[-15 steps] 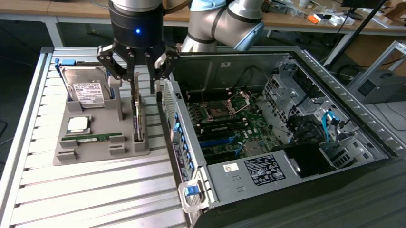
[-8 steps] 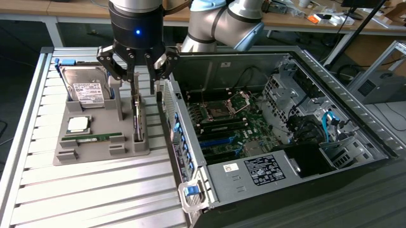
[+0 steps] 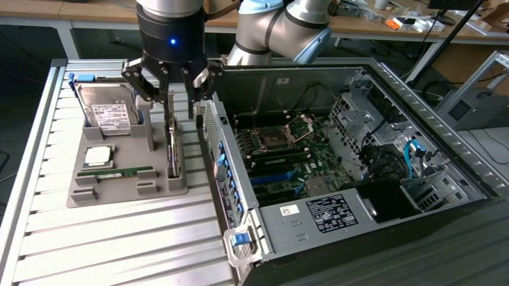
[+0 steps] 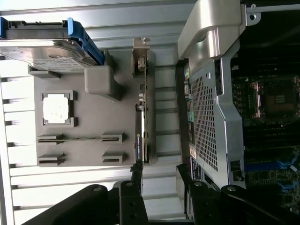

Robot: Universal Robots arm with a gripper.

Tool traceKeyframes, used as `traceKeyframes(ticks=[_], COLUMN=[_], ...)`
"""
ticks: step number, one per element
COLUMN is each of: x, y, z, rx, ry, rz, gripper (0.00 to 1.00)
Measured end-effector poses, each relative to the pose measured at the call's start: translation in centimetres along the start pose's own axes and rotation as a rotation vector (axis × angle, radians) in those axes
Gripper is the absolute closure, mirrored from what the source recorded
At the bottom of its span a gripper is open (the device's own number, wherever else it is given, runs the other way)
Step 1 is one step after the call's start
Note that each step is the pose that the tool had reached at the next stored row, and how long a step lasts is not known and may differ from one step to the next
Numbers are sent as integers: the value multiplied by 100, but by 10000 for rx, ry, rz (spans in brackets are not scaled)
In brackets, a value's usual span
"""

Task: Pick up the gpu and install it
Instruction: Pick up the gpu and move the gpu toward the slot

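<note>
Currently the gripper (image 3: pixel 176 98) hangs with its jaws partly open and holding nothing, just above the grey tray (image 3: pixel 119 193) on the slatted table (image 3: pixel 119 238). The gpu (image 3: pixel 173 149) stands on its edge in a slot along the tray's side nearest the open computer case (image 3: pixel 318 155), directly below the gripper; whether a finger touches it cannot be told. On the same tray, the hard drive (image 3: pixel 107 110) leans in a holder at one end, the processor chip (image 3: pixel 98 156) lies in a middle recess, and the memory stick (image 3: pixel 115 171) sits just past it.
</note>
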State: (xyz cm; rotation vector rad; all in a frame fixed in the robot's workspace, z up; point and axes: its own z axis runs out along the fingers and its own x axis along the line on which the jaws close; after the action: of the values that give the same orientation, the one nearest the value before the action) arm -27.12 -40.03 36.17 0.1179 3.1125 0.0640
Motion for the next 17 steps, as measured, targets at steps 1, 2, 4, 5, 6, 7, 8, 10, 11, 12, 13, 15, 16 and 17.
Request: traceKeyframes(ticks=[1, 2, 4, 5, 6, 7, 8, 10, 11, 12, 13, 15, 16, 17], x=[0, 0, 0, 0, 0, 0, 1, 0, 1, 1, 1, 1, 1, 1], y=[0, 0, 0, 0, 0, -1, -1, -1, -1, -1, -1, -2, -2, -2], z=[2, 3, 8, 9, 11, 13, 14, 20, 21, 29, 34, 37, 40, 42], rx=[0, 0, 0, 0, 0, 0, 0, 0, 0, 0, 0, 0, 0, 0], ry=[0, 0, 0, 0, 0, 0, 0, 0, 1, 0, 0, 0, 0, 0], rz=[0, 0, 0, 0, 0, 0, 1, 0, 0, 0, 0, 0, 0, 0], gripper=[58, 58, 58, 58, 58, 58, 58, 58, 58, 58, 58, 58, 58, 58])
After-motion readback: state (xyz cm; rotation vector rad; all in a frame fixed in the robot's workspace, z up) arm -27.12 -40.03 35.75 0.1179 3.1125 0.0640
